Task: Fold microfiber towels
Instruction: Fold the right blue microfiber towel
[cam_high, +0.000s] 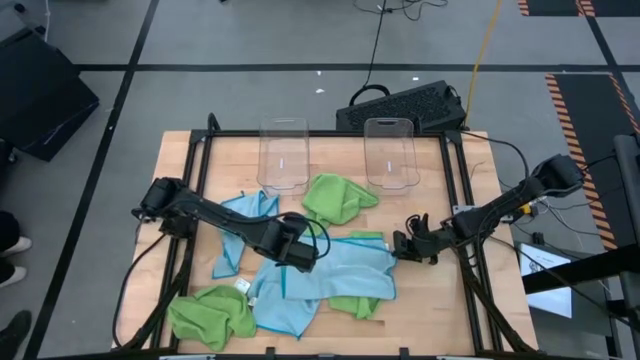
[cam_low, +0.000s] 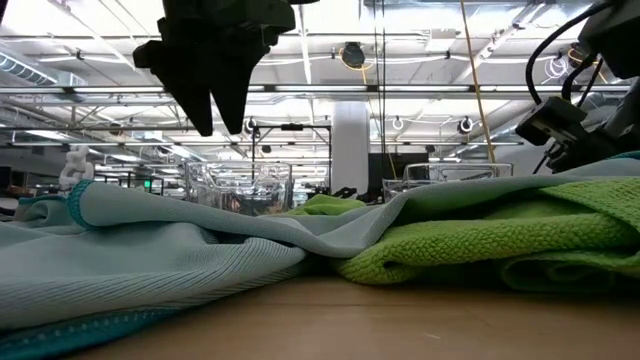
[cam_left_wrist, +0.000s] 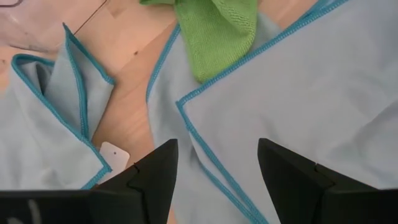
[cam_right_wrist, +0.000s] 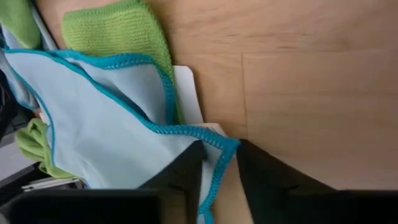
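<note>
Your left hand (cam_left_wrist: 217, 171) hangs over a light blue towel (cam_left_wrist: 311, 99), its two dark fingers (cam_left_wrist: 158, 171) spread apart with nothing between them. A lime green towel (cam_left_wrist: 217, 31) lies partly tucked under that blue one's teal-stitched edge. Beside it, across a strip of bare wooden table (cam_left_wrist: 130, 87), lies another blue towel (cam_left_wrist: 43, 124) with a white tag (cam_left_wrist: 114, 155).

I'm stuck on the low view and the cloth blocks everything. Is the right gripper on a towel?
Observer: Yes. The right gripper is pinching the blue towel's stitched corner.
Operator: And the left gripper?
Observer: The left gripper hangs open over the same blue towel, holding nothing.
Operator: Any green towels nearby?
Observer: One green towel lies by the two bins, another at the table's front left.
</note>
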